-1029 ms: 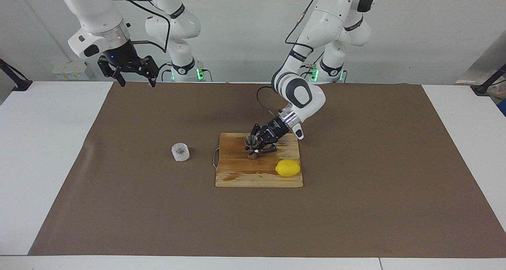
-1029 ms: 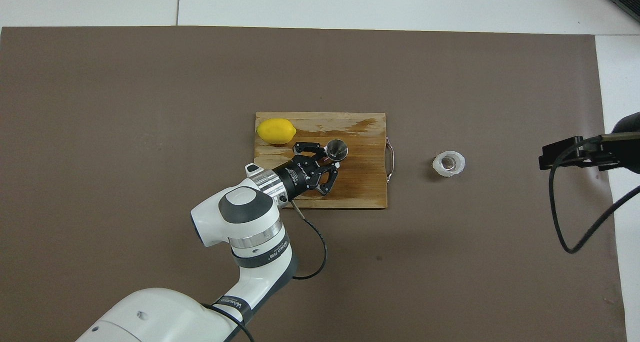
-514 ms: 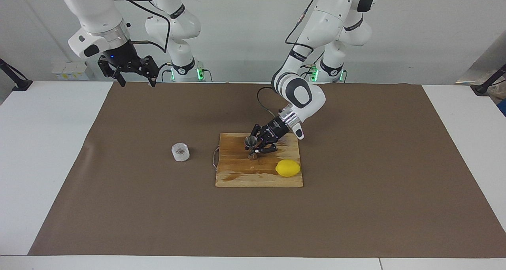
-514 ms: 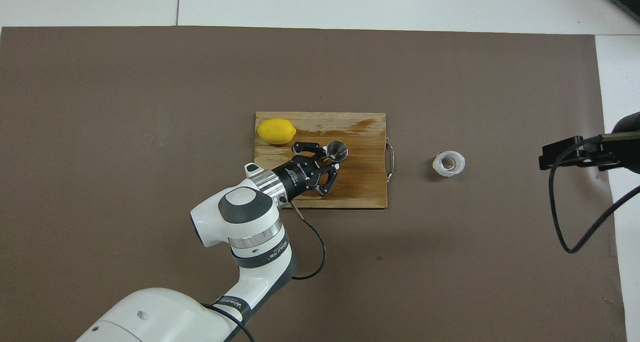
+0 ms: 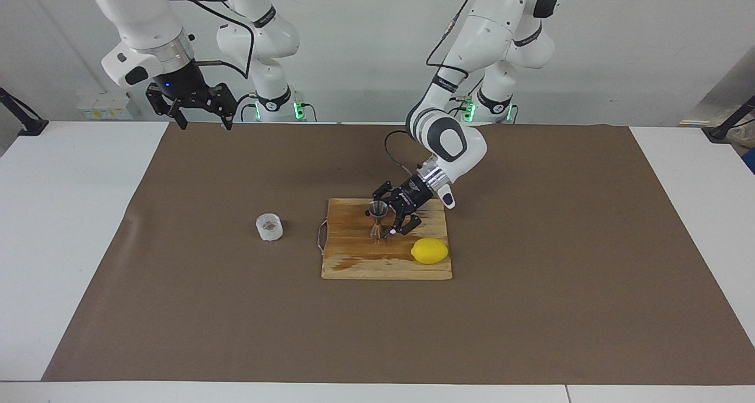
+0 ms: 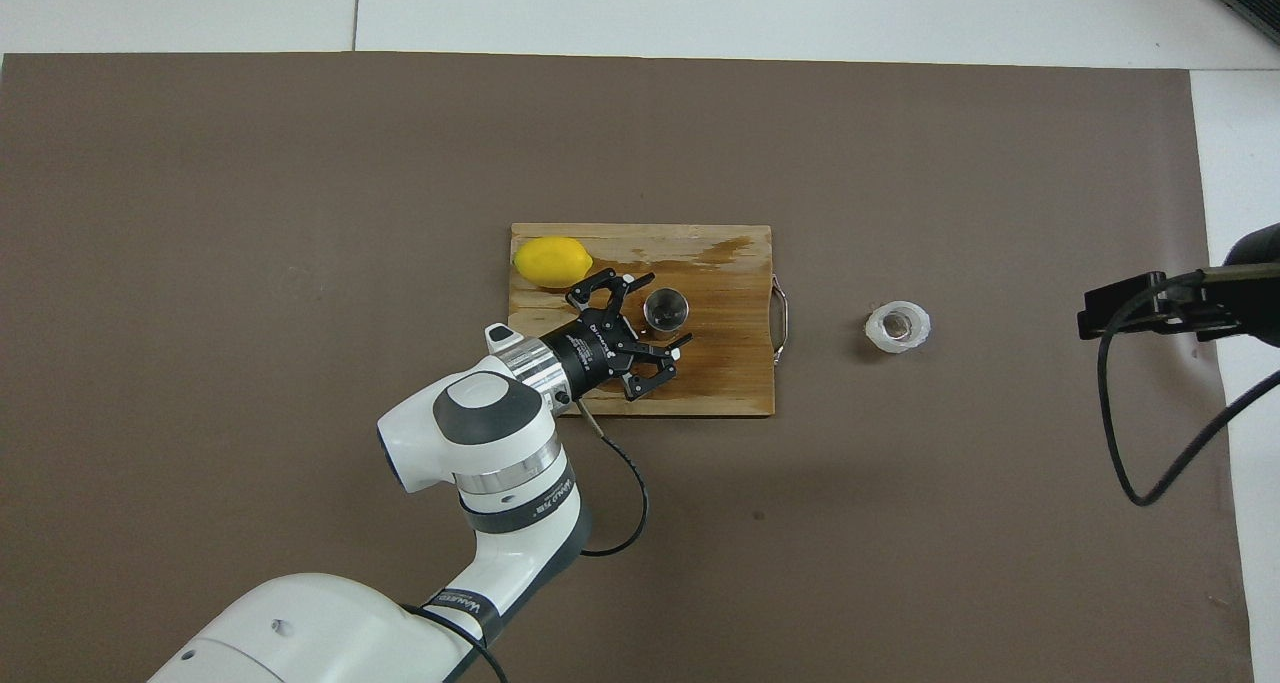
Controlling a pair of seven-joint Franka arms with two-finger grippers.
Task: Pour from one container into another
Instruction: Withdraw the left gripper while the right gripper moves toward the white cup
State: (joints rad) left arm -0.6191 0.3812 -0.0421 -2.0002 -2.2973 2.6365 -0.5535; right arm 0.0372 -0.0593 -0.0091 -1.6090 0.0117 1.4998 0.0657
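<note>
The clear plastic cup (image 5: 269, 226) (image 6: 897, 327) with brownish contents stands on the brown mat, beside the wooden cutting board (image 5: 354, 264) (image 6: 730, 383) toward the right arm's end. The steel jigger (image 5: 377, 219) (image 6: 666, 310) stands upright on the board. My left gripper (image 5: 385, 214) (image 6: 655, 312) is low over the board, open, with its fingers on either side of the jigger. My right gripper (image 5: 203, 123) hangs open in the air over the mat's side edge and holds nothing.
A yellow lemon (image 5: 429, 251) (image 6: 551, 262) lies on the board's corner away from the robots, close to the left gripper. The board has a wire handle (image 6: 781, 303) on the side facing the cup. A brown mat (image 5: 531, 308) covers the table.
The left gripper has opened and let go of the jigger, which went from tilted to upright on the board. The right arm has not moved.
</note>
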